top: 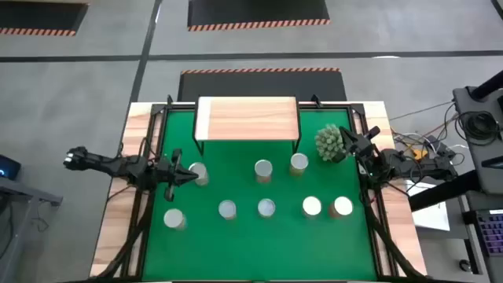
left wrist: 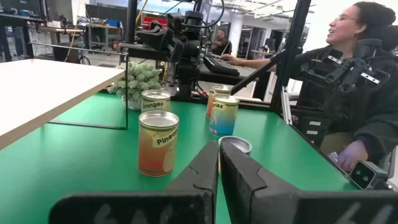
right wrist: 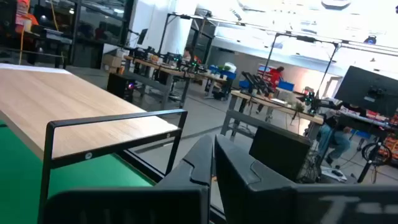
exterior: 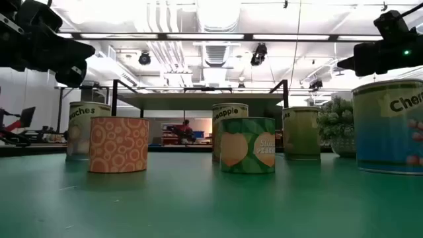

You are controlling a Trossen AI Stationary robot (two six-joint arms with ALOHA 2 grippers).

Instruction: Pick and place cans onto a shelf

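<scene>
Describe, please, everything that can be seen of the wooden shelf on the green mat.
The shelf is a low stand with a pale rectangular plank top showing light wood grain, carried on thin black metal legs. It stands upright at the far middle of the green mat. Its top is bare: no can is on it. The nearest cans stand on the mat in front of it, apart from it. Neither end effector touches it.

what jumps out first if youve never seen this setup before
The green mat stands out first, with eight silver-topped cans scattered across it in two loose rows. Behind them the light-wood shelf stands bare, a spiky pale-green plant just off its right end. The left gripper and right gripper flank the cans, both shut and empty.
</scene>
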